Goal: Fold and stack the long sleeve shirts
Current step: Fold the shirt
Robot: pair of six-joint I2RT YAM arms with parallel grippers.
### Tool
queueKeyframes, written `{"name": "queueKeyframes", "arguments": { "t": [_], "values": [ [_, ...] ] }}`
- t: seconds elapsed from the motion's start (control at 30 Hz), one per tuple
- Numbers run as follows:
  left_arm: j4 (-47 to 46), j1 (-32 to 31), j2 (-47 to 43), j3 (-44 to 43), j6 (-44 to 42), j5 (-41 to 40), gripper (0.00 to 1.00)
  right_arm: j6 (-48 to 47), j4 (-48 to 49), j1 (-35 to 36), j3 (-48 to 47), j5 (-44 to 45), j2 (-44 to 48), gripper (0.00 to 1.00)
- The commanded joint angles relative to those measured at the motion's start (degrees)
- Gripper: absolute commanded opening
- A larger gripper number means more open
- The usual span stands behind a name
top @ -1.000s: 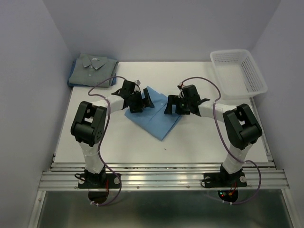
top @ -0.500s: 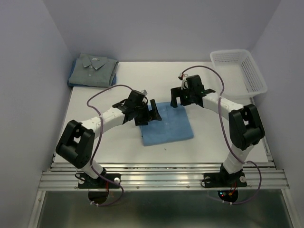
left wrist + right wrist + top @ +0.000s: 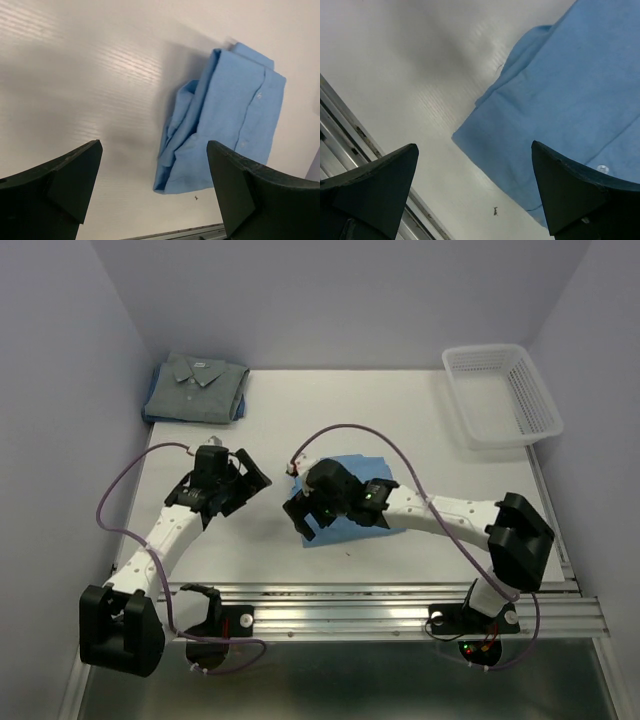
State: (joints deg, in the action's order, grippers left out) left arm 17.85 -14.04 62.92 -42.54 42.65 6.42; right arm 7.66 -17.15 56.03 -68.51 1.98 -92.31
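The light blue shirt (image 3: 360, 472) lies folded on the white table, mid front. It also shows in the left wrist view (image 3: 225, 125) and in the right wrist view (image 3: 570, 105). The grey shirt (image 3: 196, 386) lies folded at the far left corner, collar up. My left gripper (image 3: 243, 483) is open and empty, left of the blue shirt and apart from it. My right gripper (image 3: 300, 515) is open and empty, over the blue shirt's near left corner. In the wrist views both pairs of dark fingers (image 3: 55, 182) (image 3: 372, 180) stand wide apart with nothing between them.
A white mesh basket (image 3: 500, 395) stands at the far right of the table (image 3: 420, 410). A metal rail (image 3: 340, 615) runs along the near edge. A small dark speck (image 3: 347, 553) lies on the table near the blue shirt.
The left arm has swung left, away from the blue shirt. The right arm has swung from behind the shirt to its near left corner. The shirt lies about where it was half a second ago.
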Motion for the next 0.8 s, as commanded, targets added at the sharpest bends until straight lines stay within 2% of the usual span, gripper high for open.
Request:
{"name": "queueKeyframes", "arguments": {
  "t": [0.0,0.17,0.33,0.43,0.47,0.57,0.6,0.63,0.67,0.7,0.73,0.77],
  "values": [
    [1.1,1.7,-3.0,3.5,0.8,0.3,0.99,0.3,-5.0,4.5,-2.0,10.1,-5.7,1.00],
    [-2.6,2.4,-4.7,8.1,2.3,5.4,0.99,-0.4,-7.6,6.3,0.1,13.7,-8.7,1.00],
    [-5.5,2.4,-6.4,11.5,4.1,8.4,0.99,-6.1,-3.4,6.8,5.9,12.8,-7.0,1.00],
    [-9.7,2.4,-6.8,13.2,4.8,11.5,0.99,-10.4,-0.4,6.8,7.6,12.3,-8.5,0.89],
    [-10.5,2.4,-6.7,14.0,5.3,12.8,0.99,-10.9,-0.3,6.8,7.6,11.6,-9.1,0.79],
    [-13.1,2.3,-6.0,15.1,5.9,14.2,0.99,-11.1,-0.1,6.8,8.1,9.8,-10.0,0.69],
    [-13.5,2.3,-5.6,15.4,6.1,14.6,0.99,-10.9,0.8,6.8,8.8,9.9,-9.9,0.63],
    [-14.1,2.0,-5.3,16.0,6.3,15.3,0.99,-10.7,1.2,6.8,9.0,9.9,-9.6,0.52],
    [-14.8,1.7,-5.1,16.3,6.5,15.6,0.99,-10.3,1.7,6.8,9.2,10.0,-9.2,0.52],
    [-15.9,1.5,-4.6,16.6,6.9,15.8,0.99,-9.4,2.6,6.8,9.1,9.8,-8.8,0.40],
    [-16.6,1.0,-4.3,17.1,7.2,16.4,0.99,-9.1,3.3,6.8,9.1,9.6,-7.4,0.35],
    [-18.4,0.7,-3.7,17.5,7.5,16.9,0.99,-8.5,4.0,6.8,9.1,8.7,-6.5,0.34]
  ]
}}
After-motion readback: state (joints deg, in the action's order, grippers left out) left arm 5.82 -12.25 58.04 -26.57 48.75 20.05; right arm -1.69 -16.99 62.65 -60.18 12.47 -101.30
